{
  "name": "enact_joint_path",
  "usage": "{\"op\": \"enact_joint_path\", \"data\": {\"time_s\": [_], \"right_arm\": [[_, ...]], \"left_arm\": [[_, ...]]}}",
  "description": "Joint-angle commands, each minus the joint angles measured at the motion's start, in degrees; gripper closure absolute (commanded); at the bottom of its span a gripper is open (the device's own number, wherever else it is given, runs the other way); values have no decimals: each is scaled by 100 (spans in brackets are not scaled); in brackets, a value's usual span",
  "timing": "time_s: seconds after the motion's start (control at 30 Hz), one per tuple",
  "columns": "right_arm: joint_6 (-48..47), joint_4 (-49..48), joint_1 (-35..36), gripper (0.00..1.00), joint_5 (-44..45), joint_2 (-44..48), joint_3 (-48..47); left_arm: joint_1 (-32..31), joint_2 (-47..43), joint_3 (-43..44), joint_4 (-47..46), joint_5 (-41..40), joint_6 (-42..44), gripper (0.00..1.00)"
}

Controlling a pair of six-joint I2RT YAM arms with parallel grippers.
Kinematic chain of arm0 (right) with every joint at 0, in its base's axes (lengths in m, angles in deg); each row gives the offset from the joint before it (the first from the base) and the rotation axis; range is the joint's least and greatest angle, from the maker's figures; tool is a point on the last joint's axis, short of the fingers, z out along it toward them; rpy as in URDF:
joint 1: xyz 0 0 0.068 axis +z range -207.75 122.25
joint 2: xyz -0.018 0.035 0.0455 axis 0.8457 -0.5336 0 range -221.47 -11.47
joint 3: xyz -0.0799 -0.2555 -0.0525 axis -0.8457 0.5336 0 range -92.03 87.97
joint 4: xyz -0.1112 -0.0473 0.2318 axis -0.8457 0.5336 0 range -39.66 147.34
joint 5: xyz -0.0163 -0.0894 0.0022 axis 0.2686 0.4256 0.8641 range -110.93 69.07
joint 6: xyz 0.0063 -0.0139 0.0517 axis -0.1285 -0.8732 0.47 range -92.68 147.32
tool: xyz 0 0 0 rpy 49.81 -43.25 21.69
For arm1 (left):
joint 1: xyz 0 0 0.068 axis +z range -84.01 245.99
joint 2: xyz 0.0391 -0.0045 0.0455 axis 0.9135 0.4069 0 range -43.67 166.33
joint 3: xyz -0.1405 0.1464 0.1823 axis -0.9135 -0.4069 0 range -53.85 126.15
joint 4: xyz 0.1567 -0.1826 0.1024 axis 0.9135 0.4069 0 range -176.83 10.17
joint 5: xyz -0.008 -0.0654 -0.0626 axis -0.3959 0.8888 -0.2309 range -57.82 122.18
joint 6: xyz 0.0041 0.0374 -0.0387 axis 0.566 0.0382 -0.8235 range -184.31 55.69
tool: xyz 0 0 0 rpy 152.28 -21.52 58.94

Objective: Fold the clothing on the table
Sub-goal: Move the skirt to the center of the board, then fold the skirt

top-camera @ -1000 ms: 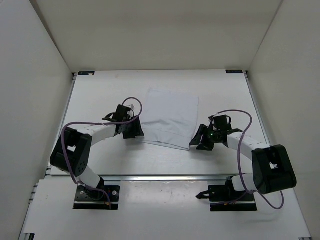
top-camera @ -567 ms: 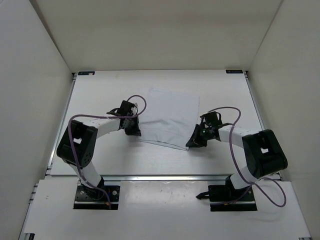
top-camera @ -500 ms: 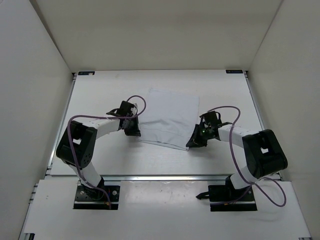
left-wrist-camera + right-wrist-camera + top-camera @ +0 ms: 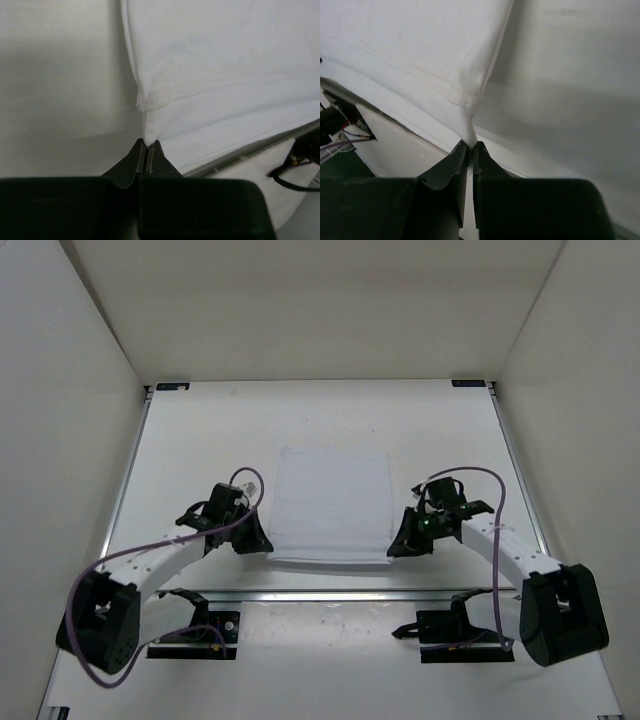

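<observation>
Top external view is showing the clothing (image 4: 332, 502) lying by the near edge of the table (image 4: 200, 430) — left gripper (image 4: 262, 543) and right gripper (image 4: 393, 546) are pinching its near corners, jaws closed. Grasp seems done; next, both corners need carrying toward the far hem.

Surface (image 4: 200, 440): matte white, rectangular, with a metal rail (image 4: 330, 594) along the near edge and black brackets (image 4: 172, 386) at the far corners. One item on it: white clothing (image 4: 332, 502), spread roughly square, centred left to right, near hem just beside the near rail.
</observation>
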Motion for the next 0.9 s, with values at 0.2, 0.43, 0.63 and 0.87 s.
{"op": "enact_joint_path", "data": {"time_s": [0.2,0.43,0.63,0.87], "right_arm": [[260,906,347,100,-508,1359,890],[269,1153,-169,100,-1429,1528,295],[-56,397,-1102,100,-2265,-384,-1154],[1112,-2027,-2148,64,-2884,-2612,-2693]], "left_arm": [[-152,-2116,-771,1019,333,-706,100],[138,-1777,272,1039,807,-856,100],[1034,471,1423,-437,1625,-1294,100],[1466,3743,3156,-3567,3039,-3522,49]]}}
